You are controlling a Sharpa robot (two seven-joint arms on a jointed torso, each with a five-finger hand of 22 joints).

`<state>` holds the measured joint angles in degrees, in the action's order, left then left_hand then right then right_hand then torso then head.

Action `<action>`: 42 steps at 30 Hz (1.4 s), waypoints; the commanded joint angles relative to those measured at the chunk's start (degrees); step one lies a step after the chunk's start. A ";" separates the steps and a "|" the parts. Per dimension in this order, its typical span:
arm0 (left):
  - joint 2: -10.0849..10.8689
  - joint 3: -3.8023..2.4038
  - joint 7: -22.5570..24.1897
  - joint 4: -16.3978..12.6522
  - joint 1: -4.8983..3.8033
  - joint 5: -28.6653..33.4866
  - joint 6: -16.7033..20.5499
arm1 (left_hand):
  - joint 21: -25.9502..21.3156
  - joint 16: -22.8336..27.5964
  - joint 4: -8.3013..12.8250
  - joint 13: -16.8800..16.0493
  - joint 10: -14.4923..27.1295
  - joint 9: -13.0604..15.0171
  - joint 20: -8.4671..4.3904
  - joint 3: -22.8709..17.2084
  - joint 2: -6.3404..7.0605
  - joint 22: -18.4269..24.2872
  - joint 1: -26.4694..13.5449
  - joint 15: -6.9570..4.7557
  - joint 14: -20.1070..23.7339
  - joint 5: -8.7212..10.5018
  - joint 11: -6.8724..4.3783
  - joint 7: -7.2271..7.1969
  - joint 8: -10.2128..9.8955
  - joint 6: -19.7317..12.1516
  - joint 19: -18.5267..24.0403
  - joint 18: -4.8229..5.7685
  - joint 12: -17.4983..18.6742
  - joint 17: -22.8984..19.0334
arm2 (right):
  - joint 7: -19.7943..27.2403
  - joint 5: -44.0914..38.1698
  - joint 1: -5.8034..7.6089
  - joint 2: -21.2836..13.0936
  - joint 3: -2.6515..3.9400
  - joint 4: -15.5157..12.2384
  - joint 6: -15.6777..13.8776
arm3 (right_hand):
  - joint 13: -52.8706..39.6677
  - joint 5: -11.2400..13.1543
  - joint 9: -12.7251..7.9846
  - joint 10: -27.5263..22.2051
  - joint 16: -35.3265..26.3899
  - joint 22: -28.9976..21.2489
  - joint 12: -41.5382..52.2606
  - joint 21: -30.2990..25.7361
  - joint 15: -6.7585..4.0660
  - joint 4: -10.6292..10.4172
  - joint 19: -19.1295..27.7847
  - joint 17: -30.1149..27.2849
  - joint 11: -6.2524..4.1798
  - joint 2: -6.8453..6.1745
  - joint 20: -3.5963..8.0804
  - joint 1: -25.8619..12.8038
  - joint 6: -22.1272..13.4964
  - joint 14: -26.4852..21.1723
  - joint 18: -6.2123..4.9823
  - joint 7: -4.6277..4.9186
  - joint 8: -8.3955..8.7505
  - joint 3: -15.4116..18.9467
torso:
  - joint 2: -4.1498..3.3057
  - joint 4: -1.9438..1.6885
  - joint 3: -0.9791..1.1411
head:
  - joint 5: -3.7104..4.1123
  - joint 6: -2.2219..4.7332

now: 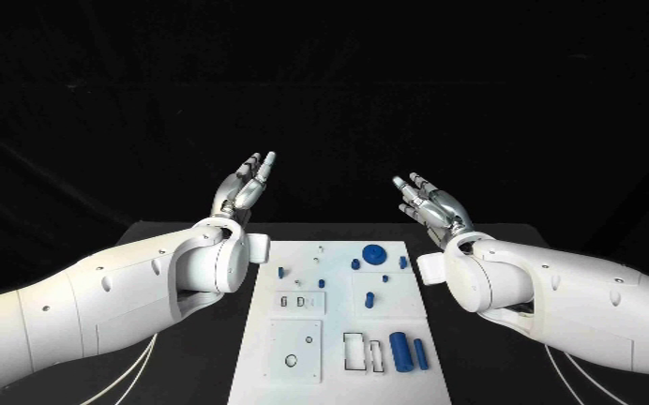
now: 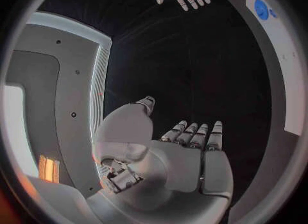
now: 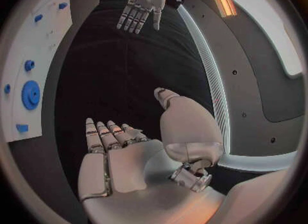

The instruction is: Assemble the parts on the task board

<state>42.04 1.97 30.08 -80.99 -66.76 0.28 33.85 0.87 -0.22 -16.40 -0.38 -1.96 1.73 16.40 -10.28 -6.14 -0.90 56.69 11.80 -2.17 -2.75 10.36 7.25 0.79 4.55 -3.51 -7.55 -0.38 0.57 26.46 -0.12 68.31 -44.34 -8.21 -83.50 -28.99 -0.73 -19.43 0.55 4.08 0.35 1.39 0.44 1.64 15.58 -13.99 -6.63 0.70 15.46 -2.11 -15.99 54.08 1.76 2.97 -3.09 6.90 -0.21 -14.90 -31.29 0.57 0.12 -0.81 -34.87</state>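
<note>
Left hand (image 1: 247,183) and right hand (image 1: 431,201) both raised past the task board (image 1: 271,349), fingers spread, holding nothing.

Worktop (image 1: 189,236): matt black, looks like a smooth sheet, no glare.

Task board (image 1: 406,292): white, smooth, flat finish; looks like plastic or painted plate, can't tell which. Cut-outs have clean edges.

Parts: blue, plastic-looking, semi-matt. Toothed wheel (image 3: 30,94) has a ribbed rim and smooth face. Two cylinders (image 1: 409,351) smooth, slight sheen along length.

Left robot hand (image 1: 247,185): silver metallic segments, satin finish, darker in the gaps. Right robot hand (image 1: 433,203): same finish; wrist view shows palm shell smooth, pale grey, low gloss.

Arm shells (image 1: 122,292): white plastic, smooth, semi-gloss w/ soft highlights, small dark fixing holes.
</note>
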 commanded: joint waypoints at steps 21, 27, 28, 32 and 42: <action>3.78 0.03 1.59 -1.98 -0.81 -0.07 -8.35 | 18.58 -17.21 5.70 -3.57 -42.71 9.24 -0.01 -13.51 9.31 -7.37 19.35 -1.02 -42.59 -0.27 2.72 7.95 13.49 35.51 -39.43 -2.87 -8.54 10.38 | -2.41 -33.55 3.64 1.64 -1.52 7.35 7.77 | -2.91 7.40 8.62 46.47 12.90 6.09 6.56 15.52 -4.61 19.58 -34.60 7.40 -2.63 -3.27 -0.35 23.85 37.12 43.47 -6.65 8.83 -13.20 -11.58 | -1.90 0.36 -0.16 | 0.20 -2.05; 5.47 -0.04 0.53 -4.63 -1.05 -1.77 -10.82 | 22.17 -20.35 7.66 -3.59 -51.65 10.64 -2.79 -18.22 11.57 -7.96 21.69 -3.88 -50.88 -0.29 0.33 6.31 16.61 40.04 -47.79 -3.08 -9.55 13.62 | -5.97 -47.53 4.66 1.65 -1.26 8.20 9.65 | -2.99 8.64 9.07 50.58 14.11 6.76 4.51 18.27 -6.55 21.01 -40.02 7.83 -3.85 -4.47 0.83 23.22 43.78 50.77 -7.38 7.72 -13.90 -11.71 | -3.74 0.14 -0.37 | 0.77 -1.62; 5.76 -0.07 0.32 -5.11 -1.09 -2.01 -11.10 | 22.56 -20.55 7.86 -3.56 -52.44 10.77 -3.13 -18.68 11.82 -8.05 21.79 -4.15 -51.69 -0.28 0.13 6.17 16.81 40.38 -48.51 -3.05 -9.40 14.01 | -6.72 -49.72 4.85 1.65 -1.22 8.19 9.96 | -3.02 8.60 9.11 51.87 14.79 7.25 4.65 19.36 -7.14 21.20 -41.42 8.24 -4.31 -4.62 1.47 23.19 44.66 52.75 -7.42 7.39 -14.09 -11.63 | -4.12 0.15 -0.43 | 0.77 -1.59; 7.29 -0.42 -0.34 -7.68 -1.28 -2.85 -11.18 | 25.99 -22.86 9.04 -3.51 -56.47 11.59 -5.22 -20.12 12.64 -9.51 22.32 -5.96 -57.10 -0.28 -1.13 5.26 18.10 42.67 -52.54 -2.96 -9.10 16.32 | -10.95 -60.03 5.77 1.67 -1.04 7.70 11.55 | -3.13 8.07 9.13 58.42 17.06 10.94 4.53 26.04 -10.08 22.15 -45.54 10.87 -6.50 -5.65 4.59 22.65 48.82 61.30 -7.25 5.65 -14.42 -11.30 | -5.98 0.15 -0.64 | 1.16 -1.31; 10.53 -1.14 -1.27 -13.39 -2.62 -3.36 -11.59 | 32.00 -28.33 9.80 -3.47 -59.59 12.53 -6.28 -21.37 13.78 -12.91 20.82 -6.80 -58.11 -0.26 -1.66 4.98 18.14 43.56 -51.92 -2.64 -6.41 21.99 | -22.14 -81.37 7.76 1.68 -0.83 4.76 13.19 | -4.60 5.43 10.57 67.65 29.48 20.20 3.32 41.17 -15.49 20.54 -54.78 26.18 -10.61 -9.98 9.97 18.90 54.17 76.99 -7.23 2.11 -14.03 -13.33 | -9.20 -0.28 -0.98 | 1.83 -1.17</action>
<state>52.37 0.89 29.28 -93.72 -69.19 -2.05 24.08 32.74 -28.41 -6.48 -3.91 -61.26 14.19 10.14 -31.39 7.52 -13.73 77.84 5.23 -60.32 -2.86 8.60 12.28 19.07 47.84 -55.83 -9.84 -7.10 22.41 10.69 -69.07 75.83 -42.70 -9.12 -78.30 -17.87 -5.13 -13.47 10.93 71.23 28.59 20.65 4.04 41.48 0.37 6.58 -61.12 25.13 5.04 -11.50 -6.33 72.99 55.44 79.38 -9.77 9.05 -14.62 -27.78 -39.15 0.53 -0.73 0.79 -36.16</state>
